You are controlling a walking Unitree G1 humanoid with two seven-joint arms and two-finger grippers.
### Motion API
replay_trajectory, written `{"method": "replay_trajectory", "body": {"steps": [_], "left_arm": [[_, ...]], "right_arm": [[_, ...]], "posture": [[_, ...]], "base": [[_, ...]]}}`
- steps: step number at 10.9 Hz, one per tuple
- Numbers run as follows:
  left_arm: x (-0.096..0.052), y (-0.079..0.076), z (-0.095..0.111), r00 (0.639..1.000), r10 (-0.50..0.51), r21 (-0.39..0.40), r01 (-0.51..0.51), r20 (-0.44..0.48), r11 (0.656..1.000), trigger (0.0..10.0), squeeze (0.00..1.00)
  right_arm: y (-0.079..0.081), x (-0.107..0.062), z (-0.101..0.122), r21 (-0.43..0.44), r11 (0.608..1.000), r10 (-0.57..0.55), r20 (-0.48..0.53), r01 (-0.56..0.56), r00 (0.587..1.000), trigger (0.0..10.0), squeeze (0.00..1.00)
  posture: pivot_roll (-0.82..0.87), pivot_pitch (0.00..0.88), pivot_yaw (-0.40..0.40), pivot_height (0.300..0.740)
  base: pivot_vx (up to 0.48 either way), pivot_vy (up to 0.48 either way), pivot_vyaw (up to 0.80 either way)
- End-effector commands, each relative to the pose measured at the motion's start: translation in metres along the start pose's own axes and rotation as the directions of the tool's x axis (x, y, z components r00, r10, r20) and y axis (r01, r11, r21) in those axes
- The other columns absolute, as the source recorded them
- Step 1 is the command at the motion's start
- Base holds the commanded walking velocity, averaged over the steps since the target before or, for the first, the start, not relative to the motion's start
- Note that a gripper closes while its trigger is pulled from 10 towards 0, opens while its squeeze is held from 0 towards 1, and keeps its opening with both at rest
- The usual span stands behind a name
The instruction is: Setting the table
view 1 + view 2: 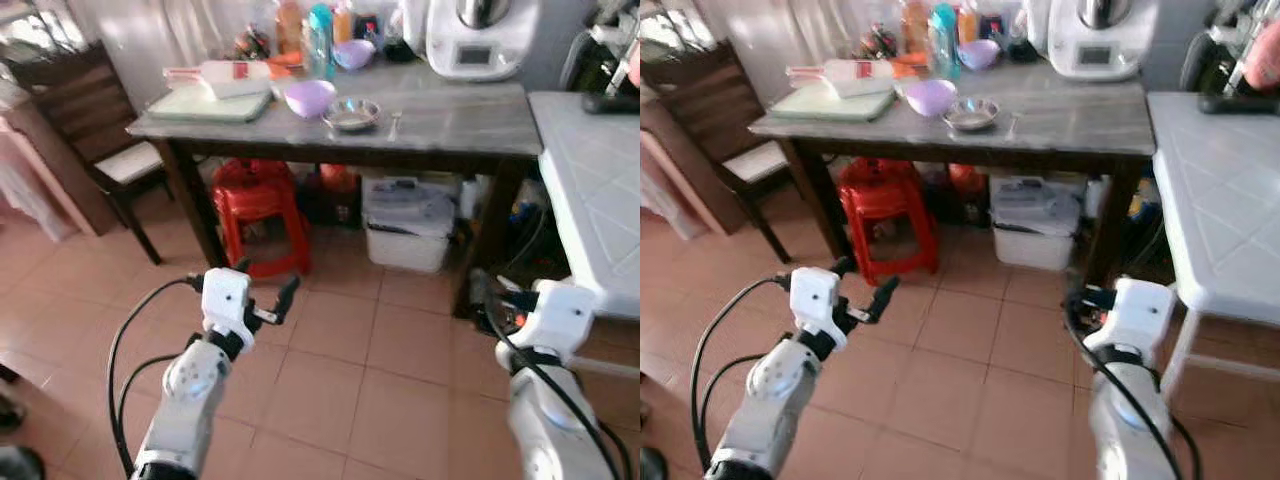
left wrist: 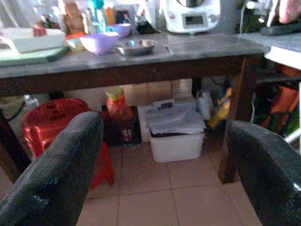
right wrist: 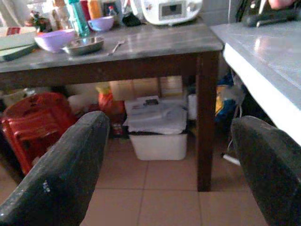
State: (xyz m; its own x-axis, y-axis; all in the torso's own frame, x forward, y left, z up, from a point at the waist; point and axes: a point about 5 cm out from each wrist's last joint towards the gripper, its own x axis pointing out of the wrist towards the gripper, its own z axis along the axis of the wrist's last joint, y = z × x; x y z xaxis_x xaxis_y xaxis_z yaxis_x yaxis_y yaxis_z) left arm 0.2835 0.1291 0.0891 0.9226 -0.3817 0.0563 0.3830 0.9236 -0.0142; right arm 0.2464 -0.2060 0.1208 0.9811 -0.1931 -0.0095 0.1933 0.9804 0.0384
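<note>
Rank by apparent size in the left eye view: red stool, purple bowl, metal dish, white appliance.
1. white appliance, though cut off at the top
2. red stool, close to it in size
3. purple bowl
4. metal dish, nearly equal to the bowl

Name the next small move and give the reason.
Probably step forward toward the table. The purple bowl, metal dish and spoon sit on it beyond both grippers, while the left gripper and right gripper hang open and empty over the floor tiles.

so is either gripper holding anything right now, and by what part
Nothing is held. The left gripper and right gripper both hang open over the tiled floor, short of the table.
</note>
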Motion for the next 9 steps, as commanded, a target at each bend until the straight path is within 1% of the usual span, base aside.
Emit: {"method": "replay_trajectory", "body": {"steps": [1, 3, 4, 7, 9], "left_arm": [[-0.0017, 0.0072, 0.0032, 1.000, 0.012, 0.018, -0.012, 0.004, 1.000, 10.0, 0.00], [-0.0028, 0.0083, 0.0014, 1.000, 0.017, 0.015, -0.017, -0.014, 1.000, 10.0, 0.00], [-0.0026, 0.0065, 0.0019, 1.000, 0.005, 0.000, -0.005, -0.011, 1.000, 10.0, 0.00], [-0.0012, 0.0046, 0.0022, 1.000, 0.000, -0.017, 0.000, -0.015, 1.000, 10.0, 0.00], [-0.0014, 0.0042, 0.0024, 1.000, -0.001, -0.014, 0.001, -0.016, 1.000, 10.0, 0.00]], "right_arm": [[0.0061, 0.0024, 0.0011, 0.016, 1.000, 0.017, 0.004, -0.017, 1.000, 10.0, 0.00], [0.0083, 0.0028, -0.0019, 0.015, 1.000, 0.024, -0.010, -0.024, 1.000, 10.0, 0.00], [0.0094, 0.0028, -0.0023, 0.017, 0.999, 0.029, -0.010, -0.028, 1.000, 10.0, 0.00], [0.0102, 0.0040, -0.0022, 0.021, 0.999, 0.036, -0.012, -0.036, 0.999, 10.0, 0.00], [0.0095, 0.0043, -0.0021, 0.018, 0.999, 0.032, -0.014, -0.031, 0.999, 10.0, 0.00]], "posture": [[-0.01, 0.000, 0.086, 0.740], [-0.01, 0.000, 0.087, 0.740], [-0.01, 0.000, 0.086, 0.740], [-0.01, 0.000, 0.084, 0.740], [-0.01, 0.000, 0.084, 0.740]], "base": [[0.000, 0.000, 0.00], [0.000, 0.000, 0.00], [0.000, -0.304, 0.00], [0.000, -0.480, 0.00], [0.000, -0.480, 0.00]]}}
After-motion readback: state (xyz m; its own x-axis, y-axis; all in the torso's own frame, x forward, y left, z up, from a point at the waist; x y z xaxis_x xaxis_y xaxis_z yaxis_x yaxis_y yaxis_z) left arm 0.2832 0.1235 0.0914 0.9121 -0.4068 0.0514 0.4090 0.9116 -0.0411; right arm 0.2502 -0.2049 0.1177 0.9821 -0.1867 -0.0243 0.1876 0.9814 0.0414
